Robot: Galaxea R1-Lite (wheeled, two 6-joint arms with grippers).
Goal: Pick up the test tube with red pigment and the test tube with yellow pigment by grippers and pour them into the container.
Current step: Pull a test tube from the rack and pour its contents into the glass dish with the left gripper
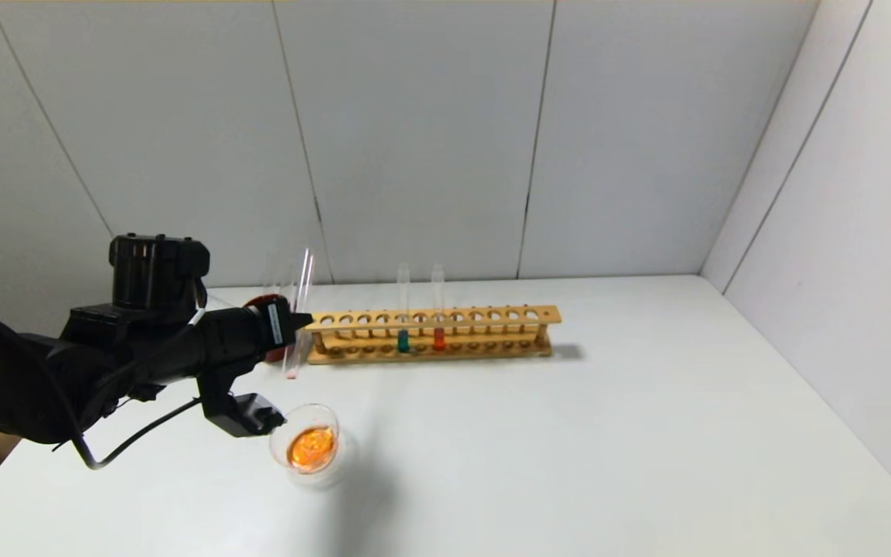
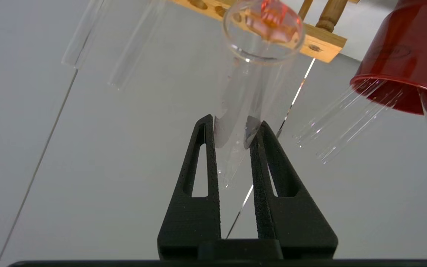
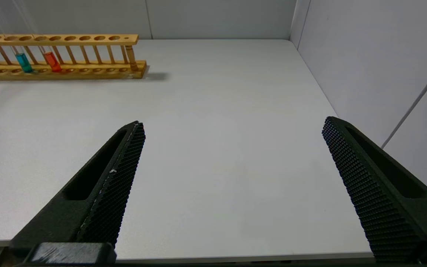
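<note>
Clear glass tube (image 1: 296, 325), nearly drained, being gripped by the left hand (image 2: 232, 142), closed on its middle; tilting slightly beside the rack's left end, probably heading to the dark red cup (image 2: 406, 55) where other empty tubes are leaning; which pigment it carried, impossible telling now. Sitting on the worktop (image 1: 569, 449) nearer the robot, the container (image 1: 308, 447), holding orange liquid, presumably red and yellow mixed. Standing upright in the wooden rack (image 1: 434, 334), a green tube (image 1: 403, 319) and a red-orange tube (image 1: 438, 317), untouched. Hanging idle over bare worktop, the right hand (image 3: 232, 159), gaping wide.
</note>
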